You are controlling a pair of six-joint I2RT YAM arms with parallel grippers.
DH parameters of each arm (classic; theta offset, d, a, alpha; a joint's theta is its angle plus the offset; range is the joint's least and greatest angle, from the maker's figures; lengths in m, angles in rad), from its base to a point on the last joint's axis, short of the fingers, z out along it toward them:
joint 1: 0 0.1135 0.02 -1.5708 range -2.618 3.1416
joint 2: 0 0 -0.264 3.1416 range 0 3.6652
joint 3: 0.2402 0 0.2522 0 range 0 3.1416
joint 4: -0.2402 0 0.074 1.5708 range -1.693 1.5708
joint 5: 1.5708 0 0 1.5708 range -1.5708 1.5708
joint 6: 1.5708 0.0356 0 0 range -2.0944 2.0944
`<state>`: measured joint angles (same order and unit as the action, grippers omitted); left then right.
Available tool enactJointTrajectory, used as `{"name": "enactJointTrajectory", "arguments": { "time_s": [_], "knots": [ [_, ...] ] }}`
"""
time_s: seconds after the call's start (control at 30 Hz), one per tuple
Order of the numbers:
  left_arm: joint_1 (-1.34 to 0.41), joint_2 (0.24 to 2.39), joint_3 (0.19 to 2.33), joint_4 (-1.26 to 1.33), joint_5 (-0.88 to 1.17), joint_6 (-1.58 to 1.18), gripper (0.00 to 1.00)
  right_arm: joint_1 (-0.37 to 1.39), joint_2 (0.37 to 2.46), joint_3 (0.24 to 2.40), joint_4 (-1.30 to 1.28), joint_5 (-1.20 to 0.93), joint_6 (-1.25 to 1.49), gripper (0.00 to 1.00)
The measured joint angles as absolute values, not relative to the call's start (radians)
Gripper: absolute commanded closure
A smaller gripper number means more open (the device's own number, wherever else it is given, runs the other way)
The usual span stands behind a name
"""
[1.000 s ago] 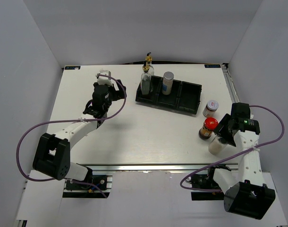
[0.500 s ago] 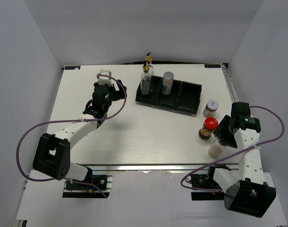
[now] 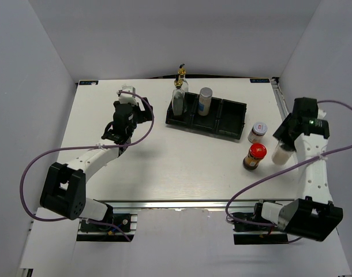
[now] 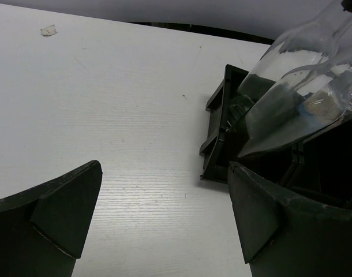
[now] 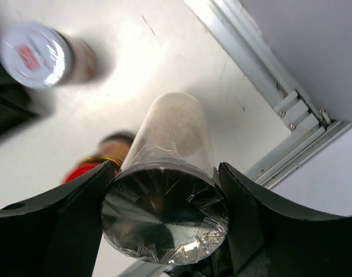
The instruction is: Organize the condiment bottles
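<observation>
Near the right edge of the surface (image 3: pixel 164 167), the right gripper (image 5: pixel 164 213) has its jaws clamped on either side of a silver-capped shaker (image 3: pixel 280 154) of white powder. It is just right of the red-lidded jar (image 3: pixel 255 156), and the small white-labelled jar (image 3: pixel 257 132) stands a little farther back. Over on the left, the left gripper (image 4: pixel 164 228) hangs with jaws wide and holding nothing, left of the black tray (image 3: pixel 233 118), whose left compartment carries two tall glass bottles (image 3: pixel 178 99) and whose middle one carries a second silver-capped shaker (image 3: pixel 205 101).
</observation>
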<state>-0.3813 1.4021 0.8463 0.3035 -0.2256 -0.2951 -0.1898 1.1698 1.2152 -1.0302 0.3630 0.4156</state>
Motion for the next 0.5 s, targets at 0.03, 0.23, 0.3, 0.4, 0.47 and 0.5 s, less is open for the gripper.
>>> {"name": "enactJointTrajectory", "arguments": {
  "time_s": [0.03, 0.23, 0.3, 0.4, 0.47, 0.5],
  "knots": [
    [-0.381, 1.402, 0.846, 0.299, -0.231, -0.292, 0.02, -0.191, 1.191, 1.26, -1.026, 0.367, 0.414, 1.0],
    [-0.381, 1.385, 0.845, 0.287, -0.264, -0.272, 0.02, -0.196, 1.306, 1.54, -0.899, 0.324, 0.365, 1.0],
    [-0.381, 1.376, 0.845, 0.288, -0.268, -0.27, 0.02, -0.179, 1.346, 1.628, -0.857, 0.291, 0.334, 1.0],
    [-0.381, 1.37, 0.845, 0.288, -0.274, -0.267, 0.02, -0.092, 1.47, 1.825, -0.833, 0.286, 0.277, 1.0],
    [-0.381, 1.37, 0.845, 0.286, -0.278, -0.263, 0.02, -0.002, 1.579, 1.968, -0.807, 0.281, 0.232, 1.0],
    [-0.381, 1.369, 0.845, 0.283, -0.279, -0.262, 0.02, 0.048, 1.637, 2.032, -0.796, 0.27, 0.216, 1.0]
  ]
}}
